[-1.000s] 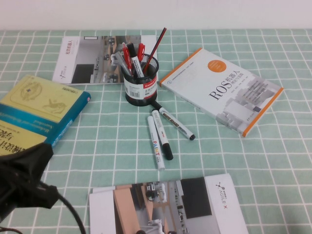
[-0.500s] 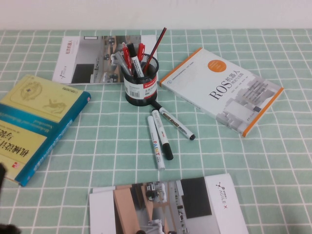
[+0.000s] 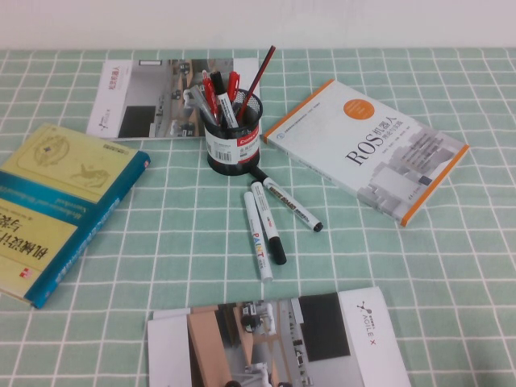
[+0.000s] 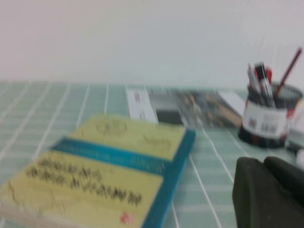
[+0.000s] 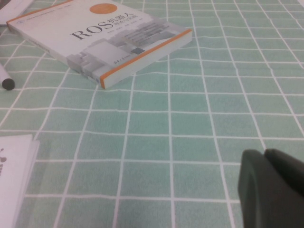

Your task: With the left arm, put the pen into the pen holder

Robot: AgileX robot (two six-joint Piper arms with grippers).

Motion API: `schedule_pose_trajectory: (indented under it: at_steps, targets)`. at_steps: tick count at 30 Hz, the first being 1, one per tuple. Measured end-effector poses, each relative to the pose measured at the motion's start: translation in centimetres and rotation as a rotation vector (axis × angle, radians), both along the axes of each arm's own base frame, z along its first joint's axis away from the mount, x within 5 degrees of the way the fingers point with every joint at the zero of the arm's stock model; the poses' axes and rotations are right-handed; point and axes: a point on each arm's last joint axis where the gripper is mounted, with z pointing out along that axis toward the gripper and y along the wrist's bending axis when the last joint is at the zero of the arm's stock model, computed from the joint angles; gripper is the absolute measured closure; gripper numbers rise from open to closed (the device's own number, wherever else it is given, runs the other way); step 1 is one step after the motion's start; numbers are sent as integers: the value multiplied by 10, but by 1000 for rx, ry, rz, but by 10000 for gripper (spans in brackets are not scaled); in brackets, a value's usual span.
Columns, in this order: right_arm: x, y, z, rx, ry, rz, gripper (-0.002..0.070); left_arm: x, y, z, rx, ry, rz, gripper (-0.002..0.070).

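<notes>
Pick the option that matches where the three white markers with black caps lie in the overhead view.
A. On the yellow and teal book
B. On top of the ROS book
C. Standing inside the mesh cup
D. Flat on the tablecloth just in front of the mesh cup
D: the white markers lie flat on the checked cloth, just on the robot's side of the pen holder, off both books.

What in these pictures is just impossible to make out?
- Left gripper: cut off at the left wrist view's corner, absent from the high view.
- Right gripper: likewise cut off in the right wrist view.
- Grey pen: the pen holder hides its lower part.
- Yellow book: title blurred.
</notes>
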Motion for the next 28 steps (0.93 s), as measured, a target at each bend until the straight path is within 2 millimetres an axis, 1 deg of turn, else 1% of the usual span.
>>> schedule_pose_trajectory:
  at_steps: [13, 28]
  targets:
    - [0, 0, 0, 0, 0, 0, 696, -6, -1, -27, 58, 287, -20, 675]
    - [0, 0, 0, 0, 0, 0, 696, -6, -1, -27, 59, 301, -18, 675]
